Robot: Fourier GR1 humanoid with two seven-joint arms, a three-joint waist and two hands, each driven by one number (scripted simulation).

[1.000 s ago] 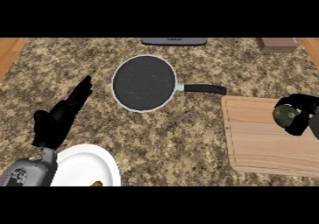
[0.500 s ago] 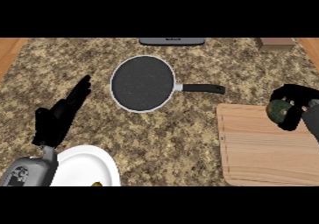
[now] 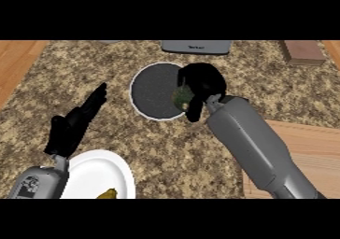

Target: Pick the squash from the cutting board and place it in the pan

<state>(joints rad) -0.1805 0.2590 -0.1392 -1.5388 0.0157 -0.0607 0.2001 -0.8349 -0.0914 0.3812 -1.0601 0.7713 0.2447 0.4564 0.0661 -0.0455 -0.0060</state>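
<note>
My right hand (image 3: 200, 86) is curled round the dark green squash (image 3: 181, 95), of which a good part shows at the left of the hand, between the fingers. It hangs over the right edge of the round dark pan (image 3: 153, 91) with its white rim; the pan's handle is hidden behind the hand and forearm. The wooden cutting board (image 3: 307, 149) lies at the right, partly covered by my right forearm, with nothing visible on it. My left hand (image 3: 74, 123) rests open at the left, fingers straight and pointing up.
A white plate (image 3: 97, 175) with a small yellowish item at its lower edge sits at the bottom left. A grey appliance (image 3: 195, 46) stands at the counter's far edge, a brown block (image 3: 302, 51) at the far right. Wooden floor shows on the left.
My right hand has carried the squash from above the cutting board leftward to the pan's right edge. The view has shifted. The left hand has kept its pose.
</note>
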